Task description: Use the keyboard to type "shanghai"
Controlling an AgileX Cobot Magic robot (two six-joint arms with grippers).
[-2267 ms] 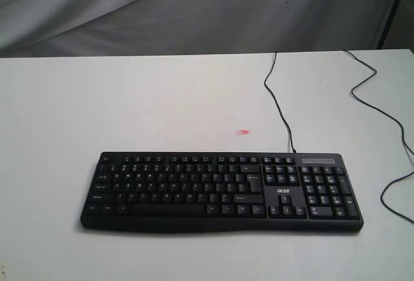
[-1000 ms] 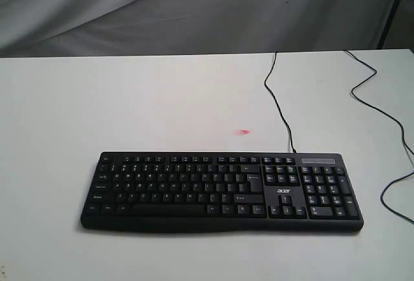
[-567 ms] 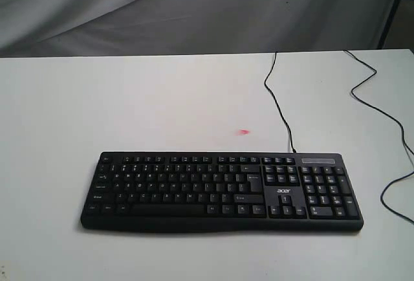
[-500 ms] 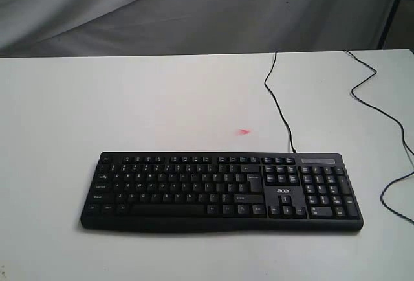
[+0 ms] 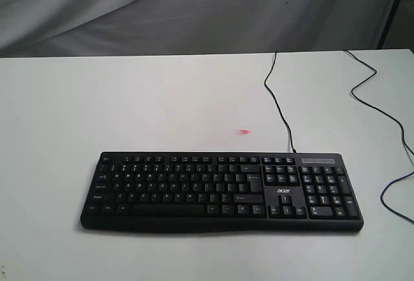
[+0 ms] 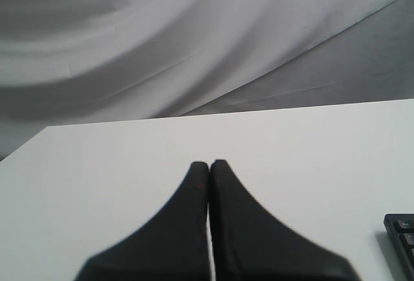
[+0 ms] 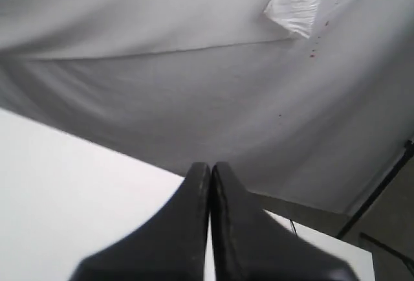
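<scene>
Big white table [image 5: 129,100]. Near its front edge, a wide, flat black keyboard [image 5: 220,190] with white letters and a number pad at the right end. Thin black cable [image 5: 275,100] from its back edge toward the table's far edge. Left gripper [image 6: 209,164] and right gripper [image 7: 210,166] both pinched tight, holding nothing. Small pink spot [image 5: 244,132] just behind the keyboard. Tiny white acer logo [image 5: 284,191] beside the number pad.

"acer" logo [image 5: 284,191] on keyboard [image 5: 194,193]
</scene>
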